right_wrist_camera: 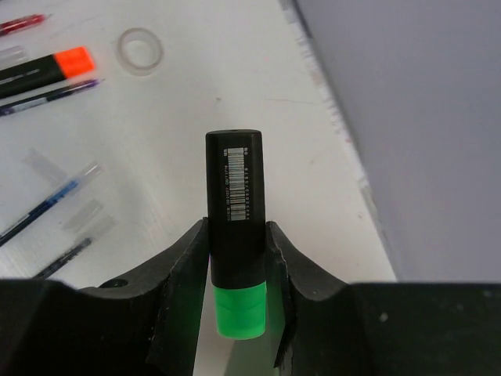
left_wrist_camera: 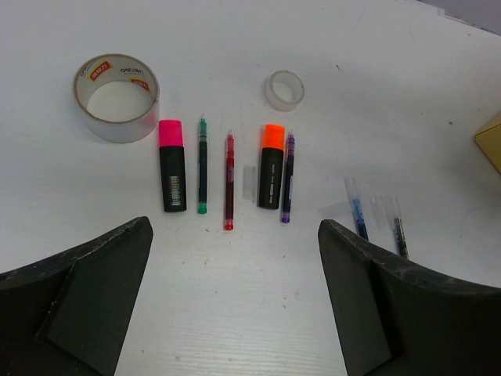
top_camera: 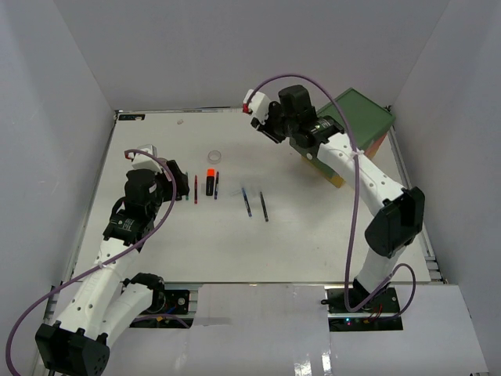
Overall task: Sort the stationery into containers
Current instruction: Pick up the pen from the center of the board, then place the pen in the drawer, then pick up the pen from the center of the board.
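My right gripper point(right_wrist_camera: 237, 258) is shut on a black marker with a green cap point(right_wrist_camera: 235, 204) and holds it above the table's far side, left of the drawer chest point(top_camera: 356, 125) with its green top. My left gripper point(left_wrist_camera: 235, 298) is open and empty, just short of a row of stationery: a beige tape roll point(left_wrist_camera: 117, 98), a pink-capped marker point(left_wrist_camera: 172, 164), a green pen point(left_wrist_camera: 202, 164), a red pen point(left_wrist_camera: 229, 180), an orange-capped marker point(left_wrist_camera: 270, 166), a purple pen point(left_wrist_camera: 287, 178) and a clear tape roll point(left_wrist_camera: 283, 89). A blue pen point(left_wrist_camera: 356, 207) and a dark pen point(left_wrist_camera: 395, 225) lie to the right.
Grey walls enclose the table on three sides. The chest's yellow corner point(left_wrist_camera: 489, 141) shows at the right edge of the left wrist view. The right arm point(top_camera: 376, 180) reaches over the table's right side.
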Controlling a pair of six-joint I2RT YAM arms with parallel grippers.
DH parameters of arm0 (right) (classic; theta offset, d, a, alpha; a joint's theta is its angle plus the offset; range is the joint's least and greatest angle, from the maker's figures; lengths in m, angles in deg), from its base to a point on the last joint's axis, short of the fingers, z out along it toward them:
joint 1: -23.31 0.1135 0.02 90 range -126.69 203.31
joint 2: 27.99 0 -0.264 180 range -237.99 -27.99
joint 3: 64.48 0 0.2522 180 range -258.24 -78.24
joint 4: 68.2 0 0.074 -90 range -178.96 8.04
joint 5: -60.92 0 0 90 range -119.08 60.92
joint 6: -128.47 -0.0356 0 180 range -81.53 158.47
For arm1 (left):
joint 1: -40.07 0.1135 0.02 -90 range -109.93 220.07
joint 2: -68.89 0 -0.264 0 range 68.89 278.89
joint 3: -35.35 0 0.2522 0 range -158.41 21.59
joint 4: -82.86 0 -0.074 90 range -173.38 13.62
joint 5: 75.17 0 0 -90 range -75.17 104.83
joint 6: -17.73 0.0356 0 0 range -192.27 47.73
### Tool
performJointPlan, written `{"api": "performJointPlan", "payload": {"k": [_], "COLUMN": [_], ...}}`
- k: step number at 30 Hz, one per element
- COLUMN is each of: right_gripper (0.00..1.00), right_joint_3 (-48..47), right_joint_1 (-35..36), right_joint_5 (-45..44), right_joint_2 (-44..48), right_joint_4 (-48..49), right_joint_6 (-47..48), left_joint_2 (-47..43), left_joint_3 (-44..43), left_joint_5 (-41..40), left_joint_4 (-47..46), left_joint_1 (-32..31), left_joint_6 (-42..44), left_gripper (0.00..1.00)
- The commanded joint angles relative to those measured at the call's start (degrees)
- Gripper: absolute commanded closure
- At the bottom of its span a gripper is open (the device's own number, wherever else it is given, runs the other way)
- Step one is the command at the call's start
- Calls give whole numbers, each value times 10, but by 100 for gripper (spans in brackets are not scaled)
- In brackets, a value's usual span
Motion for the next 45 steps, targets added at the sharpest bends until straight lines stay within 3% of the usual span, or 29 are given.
{"api": "performJointPlan", "payload": {"k": [1, 12, 17, 20, 24, 33, 38, 40, 42, 45], "right_gripper": [92, 92, 87, 80, 58, 39, 33, 21, 1, 10], "right_joint_3": [33, 129, 166, 172, 182, 196, 215, 240, 293, 368], "right_joint_1": [-7, -66, -98, -107, -109, -113, -113, -114, -113, -113], "right_joint_5": [-102, -147, -117, -117, -123, -118, -109, -104, -93, -74], "right_joint_2": [35, 153, 179, 176, 178, 207, 251, 292, 340, 400], "right_joint_4": [26, 22, 27, 25, 26, 36, 48, 82, 113, 179], "right_joint_6": [-28, -70, -85, -90, -92, -101, -156, -188, -204, -238], "left_joint_2": [0, 10, 16, 20, 31, 60, 112, 135, 176, 240], "left_joint_3": [4, 3, 3, 3, 3, 0, -13, -30, -45, -80], "left_joint_5": [7, 20, 23, 27, 27, 40, 46, 56, 64, 71], "left_joint_4": [-7, -7, -8, -7, -6, -2, 14, 27, 36, 52], "left_joint_1": [-1, -1, -1, -1, -1, -1, -1, -1, -1, -1], "left_joint_6": [4, 1, 1, 1, 1, -3, -27, -43, -52, -53], "left_gripper": [2, 2, 2, 2, 2, 2, 2, 2, 2, 2]}}
